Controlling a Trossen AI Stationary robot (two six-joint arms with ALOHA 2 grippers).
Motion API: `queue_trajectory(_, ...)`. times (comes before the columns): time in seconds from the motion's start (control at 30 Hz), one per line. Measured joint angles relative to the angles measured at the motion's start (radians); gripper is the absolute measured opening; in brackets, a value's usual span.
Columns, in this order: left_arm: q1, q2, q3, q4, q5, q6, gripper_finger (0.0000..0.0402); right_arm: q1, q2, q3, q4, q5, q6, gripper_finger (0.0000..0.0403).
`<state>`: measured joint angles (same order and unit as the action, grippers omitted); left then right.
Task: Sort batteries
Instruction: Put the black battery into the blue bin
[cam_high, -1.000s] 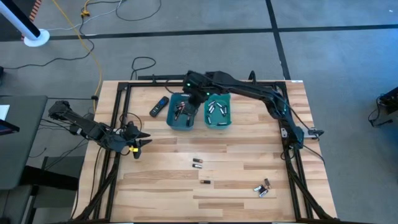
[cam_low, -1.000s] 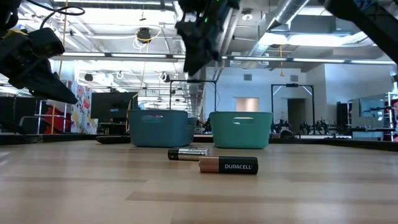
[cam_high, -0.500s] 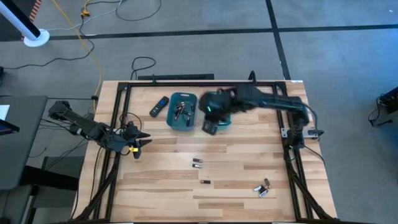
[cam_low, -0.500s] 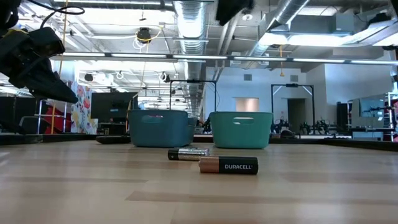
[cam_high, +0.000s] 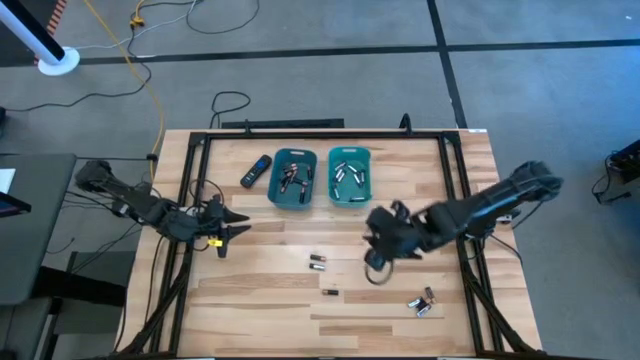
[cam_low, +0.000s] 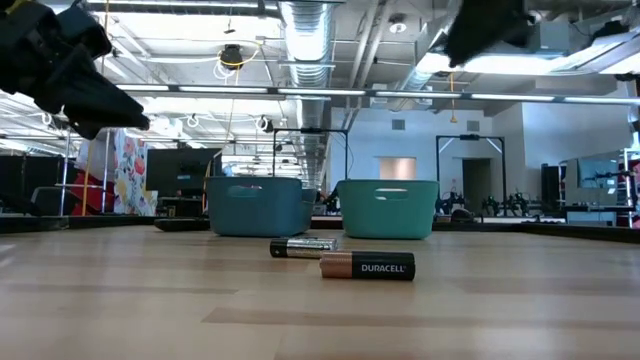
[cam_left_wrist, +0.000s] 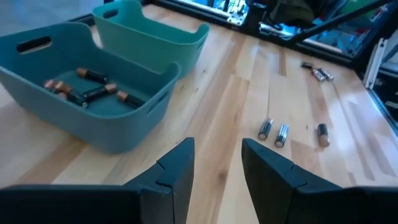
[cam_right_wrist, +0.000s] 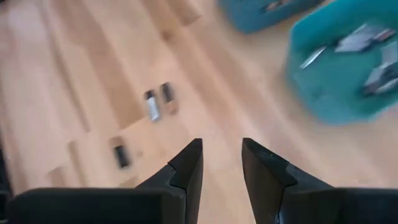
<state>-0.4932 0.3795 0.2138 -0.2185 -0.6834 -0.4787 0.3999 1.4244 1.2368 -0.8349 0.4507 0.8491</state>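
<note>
Two batteries (cam_high: 317, 262) lie side by side near the table's middle, another battery (cam_high: 329, 293) nearer the front, and a few (cam_high: 423, 302) at the front right. The blue bin (cam_high: 293, 178) holds dark copper-ended batteries (cam_left_wrist: 93, 93). The teal bin (cam_high: 349, 176) holds silvery ones (cam_right_wrist: 367, 40). My right gripper (cam_high: 376, 262) hangs open above the table, right of the middle pair (cam_right_wrist: 158, 99), holding nothing. My left gripper (cam_high: 236, 226) waits open at the table's left, raised above the wood (cam_left_wrist: 217, 162).
A black remote-like device (cam_high: 256, 170) lies left of the blue bin. A black frame (cam_high: 190, 190) borders the table's left, far and right sides. Bare wood stretches between the bins and the loose batteries.
My right gripper has swept from above the blue bin toward the table's near edge and to the right, past the teal bin, and now hangs over the middle right. My left gripper has risen a little and tipped upward.
</note>
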Motion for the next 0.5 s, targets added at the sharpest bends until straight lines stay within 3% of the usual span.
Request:
queue_trajectory(0.23, 0.0, 0.195, 0.017, 0.097, 0.044, -0.031, 0.0128, 0.089, 0.013, -0.3, 0.436, 0.0, 0.098, 0.0127)
queue_trajectory(0.37, 0.0, 0.316, 0.059, 0.097, 0.061, -0.072, 0.0128, 0.086, 0.143, -0.351, 0.595, -0.001, -0.022, 0.0127)
queue_trajectory(0.5, -0.004, 0.421, 0.111, 0.097, 0.145, -0.125, 0.0128, 0.044, 0.283, -0.35, 0.788, 0.0, -0.121, 0.0129)
